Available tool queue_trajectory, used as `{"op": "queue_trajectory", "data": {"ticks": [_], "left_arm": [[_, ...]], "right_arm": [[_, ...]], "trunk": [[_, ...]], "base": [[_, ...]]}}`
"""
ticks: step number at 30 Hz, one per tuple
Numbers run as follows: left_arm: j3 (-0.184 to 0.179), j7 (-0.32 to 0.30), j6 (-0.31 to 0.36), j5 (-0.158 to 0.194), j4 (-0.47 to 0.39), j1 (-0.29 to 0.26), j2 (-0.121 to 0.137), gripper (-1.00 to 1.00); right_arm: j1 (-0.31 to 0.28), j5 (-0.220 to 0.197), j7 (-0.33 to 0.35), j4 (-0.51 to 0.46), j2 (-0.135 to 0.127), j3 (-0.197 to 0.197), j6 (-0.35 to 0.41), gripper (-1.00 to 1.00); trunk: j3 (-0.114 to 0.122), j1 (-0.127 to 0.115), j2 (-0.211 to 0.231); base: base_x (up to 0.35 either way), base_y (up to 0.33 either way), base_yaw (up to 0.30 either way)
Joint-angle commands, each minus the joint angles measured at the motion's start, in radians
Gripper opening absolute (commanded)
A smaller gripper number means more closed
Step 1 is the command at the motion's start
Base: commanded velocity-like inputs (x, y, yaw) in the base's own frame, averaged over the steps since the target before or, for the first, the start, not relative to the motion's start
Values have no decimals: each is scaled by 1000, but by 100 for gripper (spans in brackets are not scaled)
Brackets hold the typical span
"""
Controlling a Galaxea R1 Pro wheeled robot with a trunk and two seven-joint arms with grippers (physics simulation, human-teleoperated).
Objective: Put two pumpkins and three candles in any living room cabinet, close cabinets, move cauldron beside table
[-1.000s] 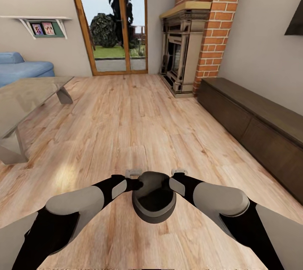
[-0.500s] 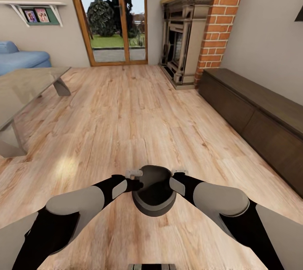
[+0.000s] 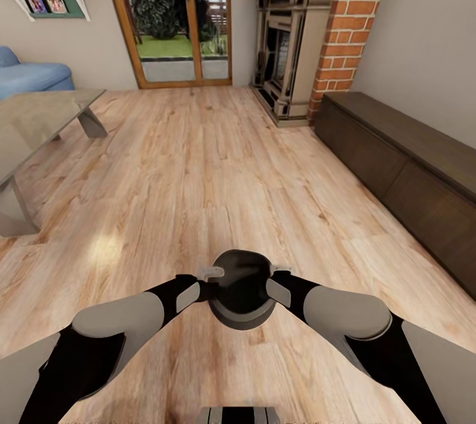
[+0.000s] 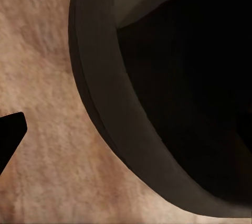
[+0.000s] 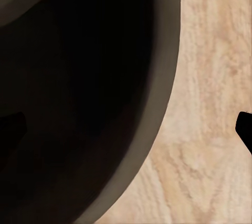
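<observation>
Glossy black and round-bellied, the cauldron is hanging over the plank floor between both arms, the left pincer and right pincer each straddling its thick rim from opposite sides, apparently so the wide pot travels level. How tightly either pincer is closing cannot be told. The mouth is gaping dark and empty-looking. The grey coffee table is standing well apart at left, the closed dark-brown cabinet along the right wall.
</observation>
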Motion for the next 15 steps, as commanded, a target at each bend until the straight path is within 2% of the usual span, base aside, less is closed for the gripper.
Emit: {"op": "queue_trajectory", "data": {"ticks": [1,6,15], "left_arm": [[-4,5,2,8,-2,-1,0,100],[-4,5,2,8,-1,-1,0,100],[-4,4,-2,8,-2,-1,1,100]], "right_arm": [[-1,-1,-4,-2,0,3,3,100],[-1,-1,-4,-2,0,3,2,100],[-1,-1,-4,-2,0,3,2,100]], "trunk": [[-5,0,-1],[-24,2,-2],[-24,2,-2]], "base": [[0,0,0],[0,0,0],[0,0,0]]}}
